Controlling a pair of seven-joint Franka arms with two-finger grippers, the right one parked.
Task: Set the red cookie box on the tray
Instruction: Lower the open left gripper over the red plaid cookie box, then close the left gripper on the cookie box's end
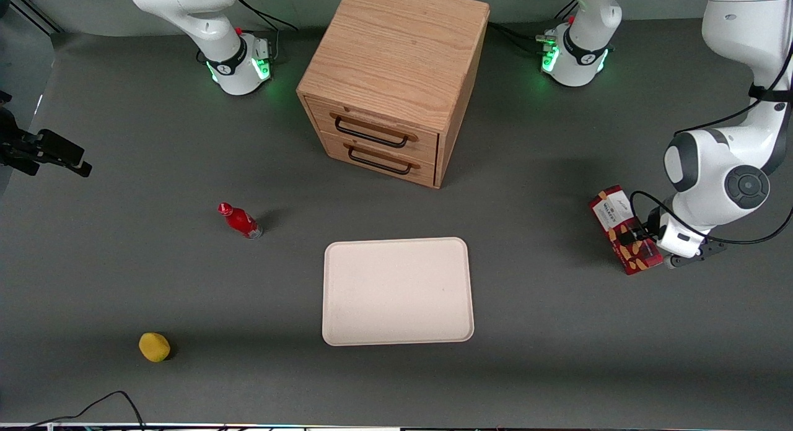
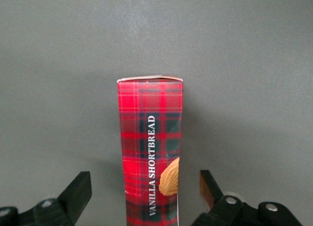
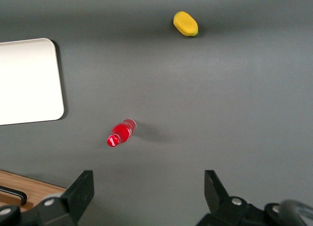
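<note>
Here, front view: the box stands on its long narrow side on the grey table toward the working arm's end, well apart from the tray. Its white label end points toward the arm bases, its cookie-picture end toward the camera. The gripper sits low over the box's middle, at the long edge nearest the arm; black finger parts overlap the red tartan there. The tray is flat on the table, nearer the camera than the wooden drawer cabinet, with both drawers shut. A small red bottle stands upright toward the parked arm's end, and a yellow fruit lies nearer the camera than the bottle.

Left wrist view: the box runs lengthwise between the two fingers, with "VANILLA SHORTBREAD" printed along its side and a cookie picture beside it. The jaws stand apart; grey table shows on each side between pad and box, so neither pad touches it. Gripper straddles the box.

Right wrist view: tray corner, bottle and fruit all on the table; the cabinet's edge is just visible.
</note>
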